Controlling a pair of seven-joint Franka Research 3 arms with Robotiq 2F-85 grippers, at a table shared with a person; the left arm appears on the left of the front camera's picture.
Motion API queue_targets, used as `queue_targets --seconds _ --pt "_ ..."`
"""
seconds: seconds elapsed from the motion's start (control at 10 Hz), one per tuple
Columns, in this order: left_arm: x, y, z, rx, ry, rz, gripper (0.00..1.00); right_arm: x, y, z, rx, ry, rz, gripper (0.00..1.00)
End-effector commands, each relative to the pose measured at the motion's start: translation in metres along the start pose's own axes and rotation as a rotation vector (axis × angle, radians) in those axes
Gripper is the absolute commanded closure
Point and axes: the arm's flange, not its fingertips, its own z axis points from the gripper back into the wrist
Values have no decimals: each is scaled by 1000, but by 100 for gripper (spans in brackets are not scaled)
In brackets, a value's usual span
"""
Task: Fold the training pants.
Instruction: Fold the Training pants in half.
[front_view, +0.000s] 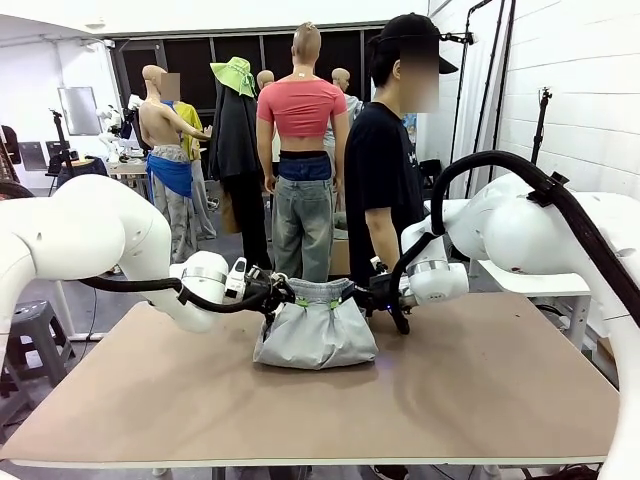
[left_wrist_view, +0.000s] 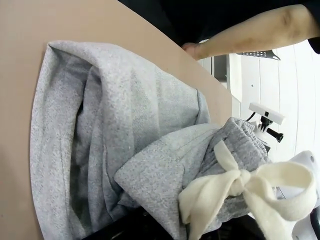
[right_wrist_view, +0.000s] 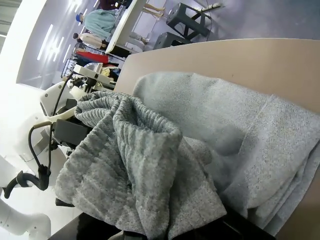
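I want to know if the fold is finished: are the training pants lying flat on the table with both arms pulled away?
No. In the front view the training pants hang bunched by the waistband between the left gripper and right gripper.

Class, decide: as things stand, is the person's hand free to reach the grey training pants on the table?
Probably yes: the person's hand rests at the table's far edge, with bare tabletop between it and the training pants.

Soft matt grey jersey training pants (front_view: 315, 335), woolly white drawstring (left_wrist_view: 240, 187), smooth matt brown table (front_view: 480, 400)
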Motion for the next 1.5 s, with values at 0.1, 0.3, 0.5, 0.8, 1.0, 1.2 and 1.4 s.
queue_targets --seconds 0.1,0.3,0.5,0.8,1.0,1.2,1.4 --pt "12 4 4 45 -6 31 100 13 -6 2 -21 -49 -60 90" --pt "14 5 8 44 -15 41 60 13 -6 7 -20 -53 -79 51" --pt "13 5 15 44 -31 51 20 14 -6 12 -23 -52 -83 12" --pt "10 10 39 31 -78 72 0 15 -4 32 -36 -72 -86 0" --pt "4 17 64 28 -131 88 0 17 -4 60 -75 -106 -95 0" --pt "-7 23 94 19 -193 101 0 17 2 96 -108 -152 -86 0" --pt "-27 25 120 8 -243 92 0 11 8 122 -109 -191 -78 0"
